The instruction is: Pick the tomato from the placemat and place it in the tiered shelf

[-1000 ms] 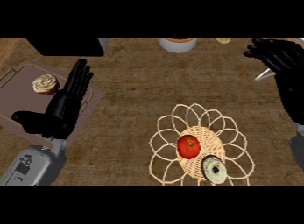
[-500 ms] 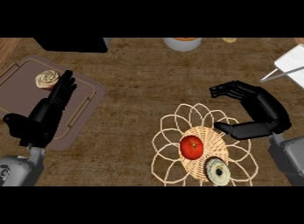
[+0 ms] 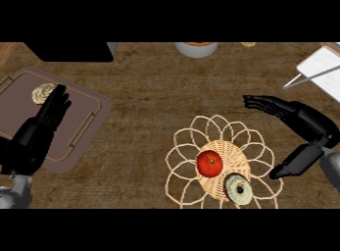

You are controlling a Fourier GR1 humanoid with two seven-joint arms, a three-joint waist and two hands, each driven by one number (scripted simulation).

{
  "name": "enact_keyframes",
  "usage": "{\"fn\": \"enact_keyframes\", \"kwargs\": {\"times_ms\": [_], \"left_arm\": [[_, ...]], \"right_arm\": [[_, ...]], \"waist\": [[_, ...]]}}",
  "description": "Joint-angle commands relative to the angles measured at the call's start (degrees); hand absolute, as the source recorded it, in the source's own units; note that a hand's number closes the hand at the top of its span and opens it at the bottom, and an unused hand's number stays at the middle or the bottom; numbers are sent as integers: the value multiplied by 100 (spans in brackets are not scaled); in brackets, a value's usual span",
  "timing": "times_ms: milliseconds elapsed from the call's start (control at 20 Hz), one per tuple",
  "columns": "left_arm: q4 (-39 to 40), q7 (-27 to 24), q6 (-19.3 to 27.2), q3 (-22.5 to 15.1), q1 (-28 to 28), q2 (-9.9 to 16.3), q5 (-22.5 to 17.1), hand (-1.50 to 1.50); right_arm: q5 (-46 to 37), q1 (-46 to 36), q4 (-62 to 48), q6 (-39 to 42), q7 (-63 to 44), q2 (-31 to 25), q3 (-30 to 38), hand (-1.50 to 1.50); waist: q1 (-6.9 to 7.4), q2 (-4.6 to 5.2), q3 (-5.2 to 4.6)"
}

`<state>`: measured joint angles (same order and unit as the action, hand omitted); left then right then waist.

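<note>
right hand above brown counter

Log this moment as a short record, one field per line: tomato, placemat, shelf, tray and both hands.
tomato: red, lying on the placemat's woven centre, untouched
placemat: pale, flower-shaped, also holds a round greenish item beside the tomato
shelf: white tiered shelf at the upper right
tray: brown tray at the left, a small pale item on it
right robot hand: open, above and right of the placemat, holding nothing
left robot hand: open, fingers straight, over the tray
</note>
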<state>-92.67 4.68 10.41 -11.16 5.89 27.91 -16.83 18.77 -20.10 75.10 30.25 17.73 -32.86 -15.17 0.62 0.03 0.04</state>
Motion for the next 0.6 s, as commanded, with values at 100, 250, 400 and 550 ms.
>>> {"fn": "enact_keyframes", "kwargs": {"times_ms": [100, 250, 400, 550], "left_arm": [[-243, 71, 17, 27, -242, -64, 131, 0], [-451, 177, 168, -13, -275, -198, 286, 0], [-257, 442, 106, -14, 66, -373, 367, 0], [-152, 293, -392, 505, -44, -108, 164, 0]], "right_arm": [[-917, -337, 444, -39, -213, -404, -78, -150], [-1000, -251, 1076, 44, -816, -435, -226, -150], [-1125, -188, 1259, 172, -1176, -222, -275, -150], [-1344, -107, 1614, 147, -1598, 30, -264, -150]], "waist": [[-36, -20, -5], [-70, -30, -7], [-77, -12, -4], [-65, -13, -5]]}}
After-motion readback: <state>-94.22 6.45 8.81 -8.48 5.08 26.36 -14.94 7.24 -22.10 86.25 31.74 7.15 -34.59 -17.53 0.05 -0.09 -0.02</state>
